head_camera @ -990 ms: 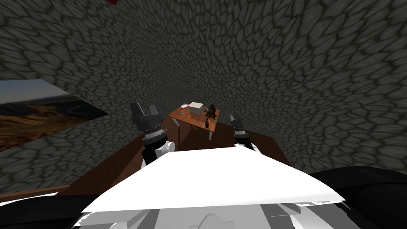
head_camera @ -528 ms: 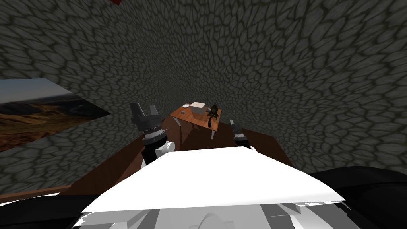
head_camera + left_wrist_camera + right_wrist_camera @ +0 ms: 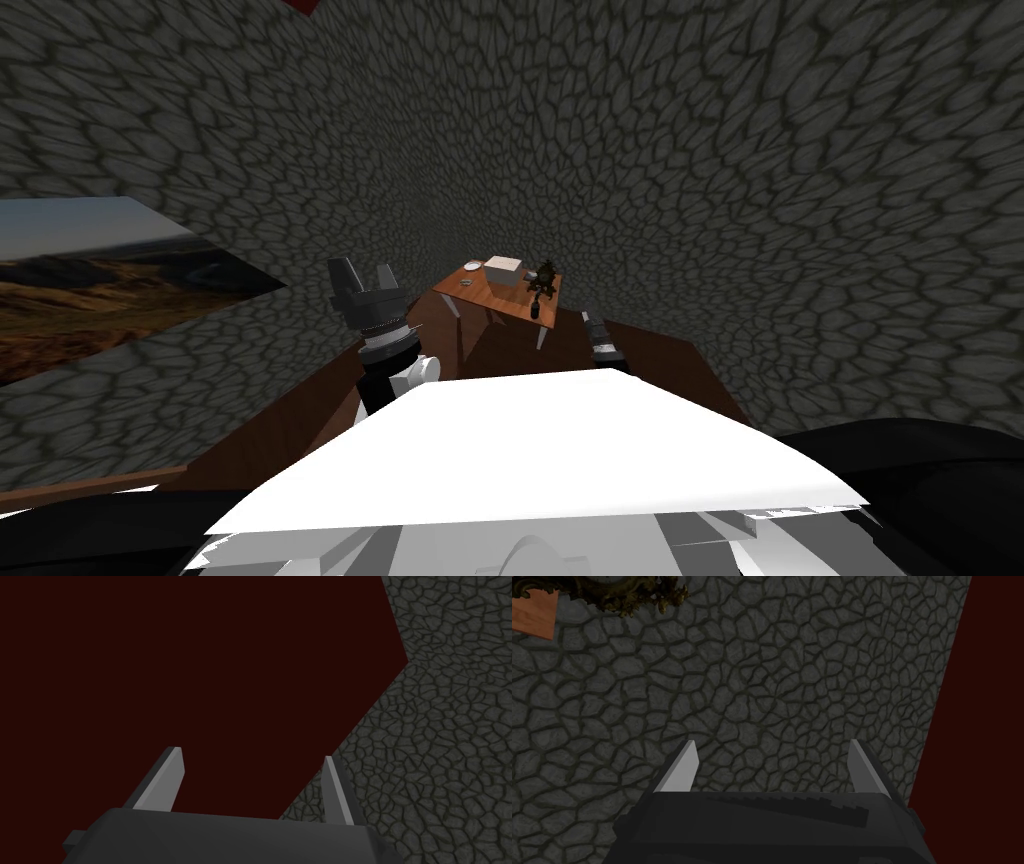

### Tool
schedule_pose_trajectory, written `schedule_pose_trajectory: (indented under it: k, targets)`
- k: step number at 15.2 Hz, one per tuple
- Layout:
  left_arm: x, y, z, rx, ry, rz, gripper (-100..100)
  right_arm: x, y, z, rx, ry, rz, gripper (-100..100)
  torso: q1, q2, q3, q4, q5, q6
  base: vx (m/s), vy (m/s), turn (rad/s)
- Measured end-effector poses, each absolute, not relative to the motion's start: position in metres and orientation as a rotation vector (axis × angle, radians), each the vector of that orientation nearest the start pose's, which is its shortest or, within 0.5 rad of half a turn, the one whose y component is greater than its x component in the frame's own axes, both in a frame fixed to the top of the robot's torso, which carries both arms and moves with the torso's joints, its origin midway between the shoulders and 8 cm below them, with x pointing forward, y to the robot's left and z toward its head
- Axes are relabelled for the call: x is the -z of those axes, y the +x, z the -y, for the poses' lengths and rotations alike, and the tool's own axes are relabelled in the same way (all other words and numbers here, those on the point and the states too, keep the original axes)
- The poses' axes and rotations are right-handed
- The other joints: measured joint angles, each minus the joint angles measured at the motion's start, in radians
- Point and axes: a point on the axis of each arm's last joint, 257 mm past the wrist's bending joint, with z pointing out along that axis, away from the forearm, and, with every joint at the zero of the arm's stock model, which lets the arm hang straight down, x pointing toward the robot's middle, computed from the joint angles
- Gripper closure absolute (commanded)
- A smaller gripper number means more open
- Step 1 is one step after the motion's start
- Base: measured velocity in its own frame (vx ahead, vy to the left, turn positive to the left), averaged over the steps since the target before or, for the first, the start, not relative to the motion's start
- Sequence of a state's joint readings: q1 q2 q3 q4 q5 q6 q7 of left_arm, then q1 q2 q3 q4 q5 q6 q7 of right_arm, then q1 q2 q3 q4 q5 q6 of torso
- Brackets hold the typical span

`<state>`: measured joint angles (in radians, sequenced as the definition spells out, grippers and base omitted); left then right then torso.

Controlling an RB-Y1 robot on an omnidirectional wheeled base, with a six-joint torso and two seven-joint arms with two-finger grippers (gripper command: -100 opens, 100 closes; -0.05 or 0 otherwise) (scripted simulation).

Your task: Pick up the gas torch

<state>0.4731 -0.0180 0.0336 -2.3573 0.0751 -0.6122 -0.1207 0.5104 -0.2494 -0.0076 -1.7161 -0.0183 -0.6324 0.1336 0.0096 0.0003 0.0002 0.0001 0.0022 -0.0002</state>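
Jaws on both arms stand spread and empty, the left arm (image 3: 375, 320) raised at about eleven o'clock and the right arm (image 3: 603, 340) low at one o'clock, so nothing is grasped yet. Well ahead at twelve o'clock is the brown surface (image 3: 493, 296), carrying a white box (image 3: 503, 270), a dark ornate piece (image 3: 545, 274) and, at its five o'clock corner, a small dark upright thing I take for the torch (image 3: 535, 312). By my reckoning the approach, the reach and the grasp are all left to do.

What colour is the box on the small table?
The box is white, best seen in the head view.
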Motion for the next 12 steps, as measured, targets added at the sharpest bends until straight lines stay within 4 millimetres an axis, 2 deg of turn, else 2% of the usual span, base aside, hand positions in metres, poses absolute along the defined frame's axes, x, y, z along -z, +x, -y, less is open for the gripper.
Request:
schedule_pose_trajectory:
  k: [4, 8, 12]
  targets:
    - [-0.085, 0.302, -0.291, 1.249, -0.503, -0.425, 0, 0.238, 0.364, 0.336, -0.954, 0.773, -1.177, -100, -0.001, -0.001, 0.000, 0.000, 0.000, 0.000, 0.001, 0.120, 0.000]
    - [-0.085, 0.302, -0.291, 1.249, -0.503, -0.425, 0, 0.265, 0.354, 0.359, -0.878, 0.787, -1.223, -100, 0.000, -0.001, 0.000, 0.000, 0.000, 0.000, 0.005, 0.136, -0.001]
    - [-0.085, 0.302, -0.291, 1.249, -0.503, -0.425, 0, 0.291, 0.346, 0.373, -0.812, 0.804, -1.264, -100, -0.003, -0.001, -0.001, 0.000, -0.001, 0.000, 0.005, 0.096, 0.005]
